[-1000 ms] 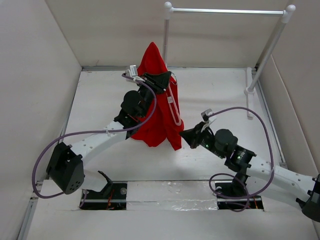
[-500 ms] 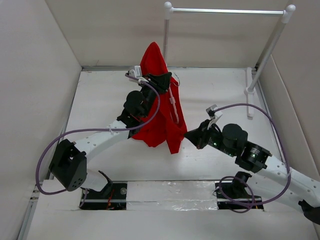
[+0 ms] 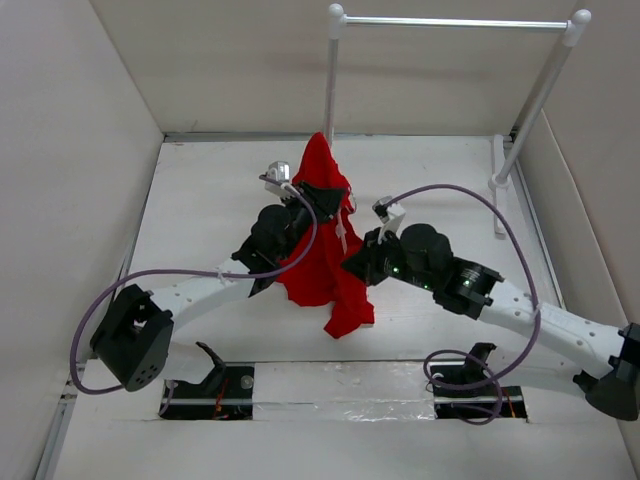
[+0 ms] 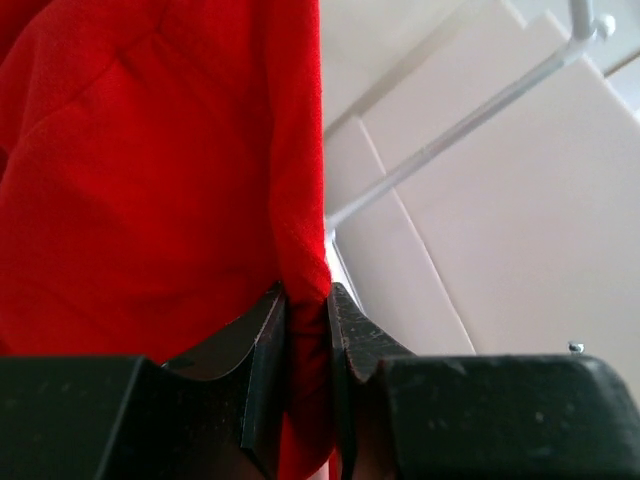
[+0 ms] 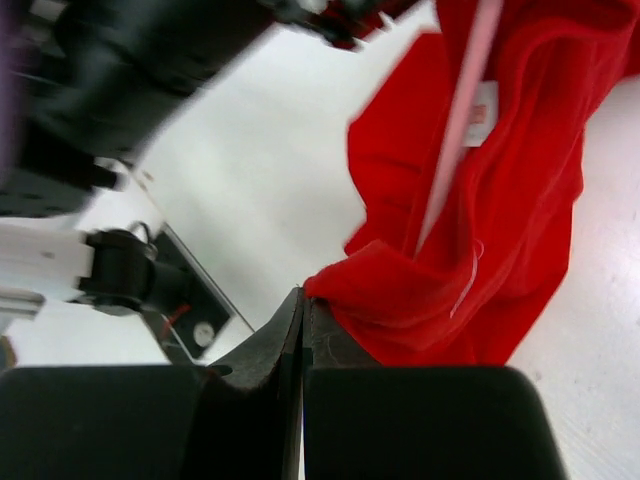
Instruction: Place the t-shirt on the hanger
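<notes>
The red t-shirt [image 3: 318, 262] hangs in a bunched drape from my left gripper [image 3: 326, 192], which is shut on a fold of it [image 4: 305, 320] above the table's middle. The pale pink hanger [image 3: 342, 230] lies along the shirt's right side. It shows as a pink bar [image 5: 460, 130] beside the white tag [image 5: 484, 112] in the right wrist view. My right gripper [image 3: 354, 262] is shut at the shirt's right edge, with a cloth fold [image 5: 400, 290] coming off its tip [image 5: 303, 298]. The hanger's hook is not clearly visible.
The tall white clothes rack with a silver rail [image 3: 450, 22] stands at the back right, and its left post [image 3: 330, 80] is just behind the shirt. Pale walls enclose the table [image 3: 200, 200] on three sides. Purple cables loop off both arms.
My left gripper has come down and nearer with the shirt, so the drape sits lower. My right arm has swung left and forward, staying at the shirt's right edge.
</notes>
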